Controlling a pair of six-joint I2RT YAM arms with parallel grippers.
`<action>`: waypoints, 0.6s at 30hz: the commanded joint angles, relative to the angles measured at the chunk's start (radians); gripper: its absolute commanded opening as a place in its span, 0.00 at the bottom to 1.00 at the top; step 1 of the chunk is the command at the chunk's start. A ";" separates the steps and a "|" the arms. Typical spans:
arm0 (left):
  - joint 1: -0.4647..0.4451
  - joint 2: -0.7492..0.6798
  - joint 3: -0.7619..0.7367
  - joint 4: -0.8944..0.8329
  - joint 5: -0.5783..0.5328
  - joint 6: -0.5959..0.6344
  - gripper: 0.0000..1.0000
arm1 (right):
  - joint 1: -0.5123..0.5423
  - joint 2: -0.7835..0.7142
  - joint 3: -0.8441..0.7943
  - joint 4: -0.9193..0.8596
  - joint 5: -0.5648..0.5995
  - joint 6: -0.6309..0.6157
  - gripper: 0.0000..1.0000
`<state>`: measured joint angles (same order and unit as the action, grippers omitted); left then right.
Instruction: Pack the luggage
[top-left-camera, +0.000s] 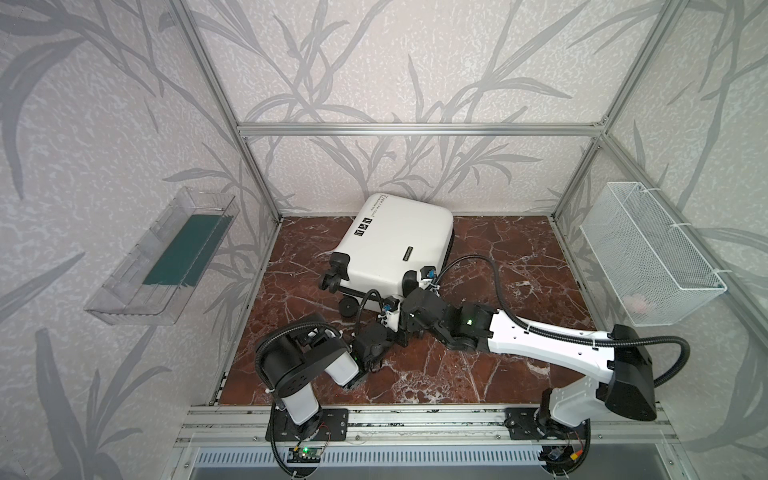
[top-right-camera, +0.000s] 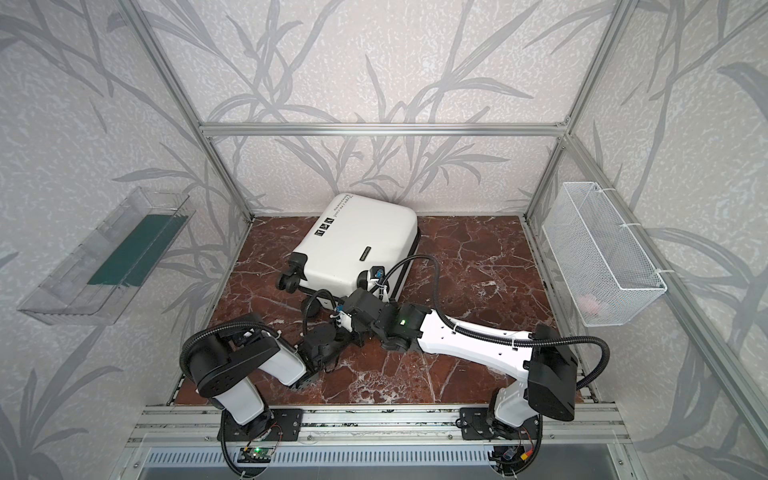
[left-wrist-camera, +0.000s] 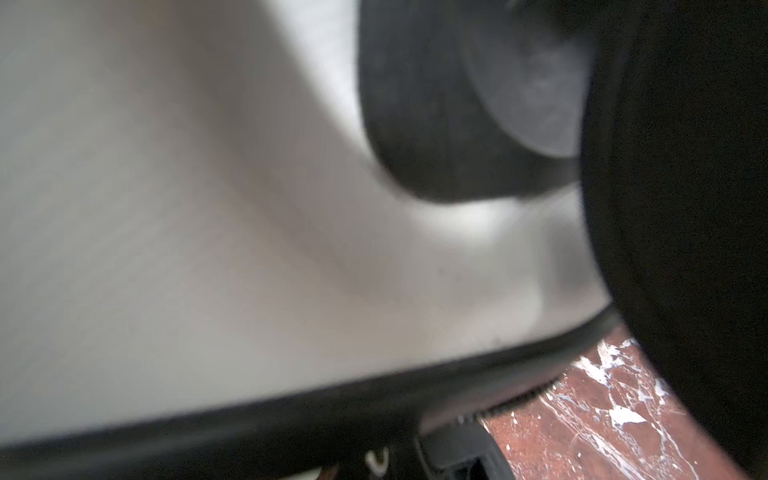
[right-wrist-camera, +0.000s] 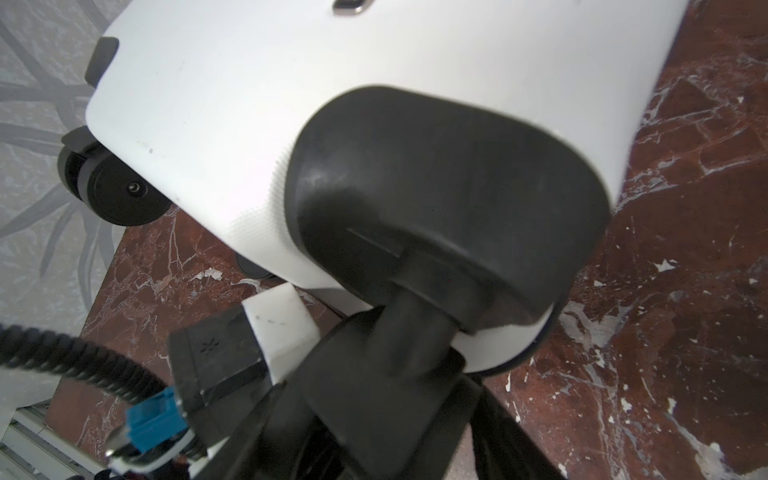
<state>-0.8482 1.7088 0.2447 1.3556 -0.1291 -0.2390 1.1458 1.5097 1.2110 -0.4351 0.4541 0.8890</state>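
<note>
On the red marble tabletop (top-left-camera: 519, 332) the luggage (top-left-camera: 395, 245) lies closed. The left gripper (top-left-camera: 397, 301), pressed together at the seam (left-wrist-camera: 291, 407) ahead, should pull gently; the right gripper (right-wrist-camera: 386, 374) most likely grips the wheel corner.

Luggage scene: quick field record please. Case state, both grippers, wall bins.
luggage: white hard shell, looks closed, lying on its broad side on the marble floor, wheels toward the arms
left gripper: shut, at the wheel-end edge of the shell, mostly hidden under the right arm; what it pinches is not visible
right gripper: at the right wheel corner; partly open, most likely gripping it
clear tray: on left wall, holds a flat green item
wire basket: on right wall, something pale inside
</note>
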 joint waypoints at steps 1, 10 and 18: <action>-0.005 -0.034 0.009 0.058 0.030 -0.005 0.00 | 0.028 -0.075 0.020 0.081 -0.023 -0.004 0.05; -0.050 -0.079 -0.064 0.058 0.031 -0.019 0.00 | 0.028 -0.077 0.014 0.075 -0.012 -0.004 0.05; -0.055 -0.134 -0.128 0.057 0.003 -0.007 0.00 | 0.028 -0.086 -0.009 0.090 -0.005 0.002 0.05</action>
<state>-0.8909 1.5978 0.1314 1.3628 -0.1341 -0.2611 1.1618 1.4895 1.1946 -0.4274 0.4366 0.8940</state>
